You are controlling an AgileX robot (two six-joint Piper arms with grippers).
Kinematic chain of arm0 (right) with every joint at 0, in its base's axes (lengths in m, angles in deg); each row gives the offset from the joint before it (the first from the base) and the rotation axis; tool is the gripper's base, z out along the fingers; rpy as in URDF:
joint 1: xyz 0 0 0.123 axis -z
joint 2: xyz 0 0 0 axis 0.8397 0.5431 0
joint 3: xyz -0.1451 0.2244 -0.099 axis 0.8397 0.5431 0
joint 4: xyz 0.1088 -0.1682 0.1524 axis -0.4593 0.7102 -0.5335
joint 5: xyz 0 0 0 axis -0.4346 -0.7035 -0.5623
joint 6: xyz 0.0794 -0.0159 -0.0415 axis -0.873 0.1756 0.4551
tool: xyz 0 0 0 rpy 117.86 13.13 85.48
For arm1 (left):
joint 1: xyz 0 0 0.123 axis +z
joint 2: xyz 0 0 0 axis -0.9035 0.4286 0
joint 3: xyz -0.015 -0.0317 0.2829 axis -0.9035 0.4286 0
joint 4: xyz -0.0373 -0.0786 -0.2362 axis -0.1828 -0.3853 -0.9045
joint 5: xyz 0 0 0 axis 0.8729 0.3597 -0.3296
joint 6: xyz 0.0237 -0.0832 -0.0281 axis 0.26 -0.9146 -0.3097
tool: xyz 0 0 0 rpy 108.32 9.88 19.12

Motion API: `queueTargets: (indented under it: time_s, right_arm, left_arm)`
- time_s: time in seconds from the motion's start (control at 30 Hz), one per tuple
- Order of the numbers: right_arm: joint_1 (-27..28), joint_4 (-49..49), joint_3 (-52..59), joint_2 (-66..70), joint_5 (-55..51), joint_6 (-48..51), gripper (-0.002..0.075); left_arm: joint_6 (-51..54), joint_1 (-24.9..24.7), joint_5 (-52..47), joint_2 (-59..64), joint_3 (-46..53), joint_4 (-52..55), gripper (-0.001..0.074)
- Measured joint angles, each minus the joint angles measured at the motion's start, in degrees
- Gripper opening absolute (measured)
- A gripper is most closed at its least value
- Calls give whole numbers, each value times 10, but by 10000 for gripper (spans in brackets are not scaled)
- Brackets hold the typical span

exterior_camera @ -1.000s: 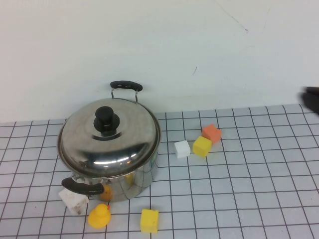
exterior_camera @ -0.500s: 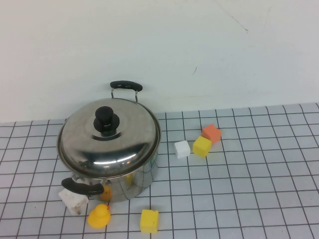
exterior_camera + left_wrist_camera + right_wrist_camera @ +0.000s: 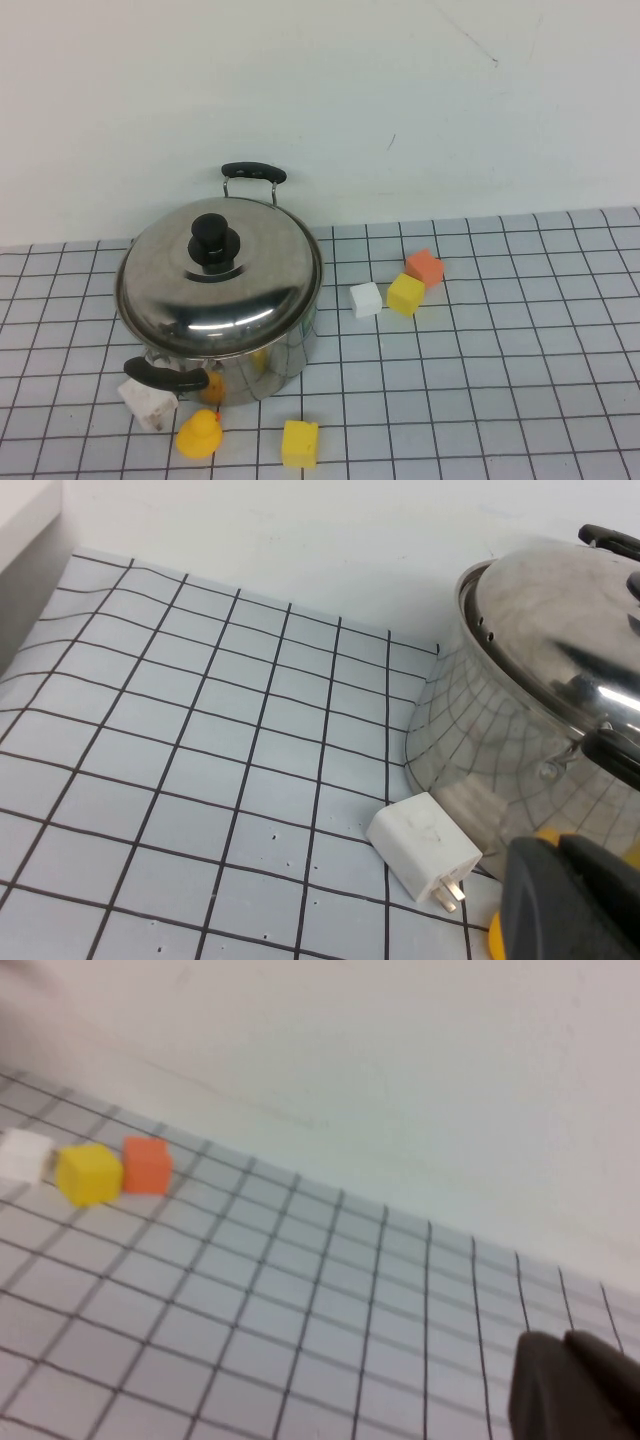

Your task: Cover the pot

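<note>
The steel pot [image 3: 275, 362] stands at the left of the gridded mat, with one black handle [image 3: 253, 172] at the back and one [image 3: 165, 377] at the front. The domed steel lid [image 3: 225, 290] with its black knob [image 3: 214, 240] rests on the pot's rim. In the left wrist view the pot [image 3: 470, 770] and lid [image 3: 560, 650] show close by. My left gripper [image 3: 556, 852] is shut and empty, raised in front of the pot. My right gripper [image 3: 565, 1345] is shut and empty over bare mat far to the right. Neither gripper shows in the high view.
A white charger plug [image 3: 147, 403] lies by the pot's front handle, also in the left wrist view [image 3: 424, 845]. A yellow duck [image 3: 200, 435] and a yellow cube [image 3: 300, 443] lie in front. White [image 3: 366, 299], yellow [image 3: 405, 293] and orange [image 3: 425, 267] cubes lie to the right.
A dark part of my right arm stood at the high view's right edge one second ago and has gone out of that view. The pot and lid have not moved.
</note>
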Motion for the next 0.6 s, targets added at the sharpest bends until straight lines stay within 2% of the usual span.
queueTargets:
  time_s: [0.13,0.6]
  right_arm:
    - [28,-2,33,-9,2,-18,-2]
    - [118,-2,31,-8,-46,-163,-2]
  left_arm:
    - [0,0,0,0,0,0,-3]
    - [0,0,0,0,0,0,-3]
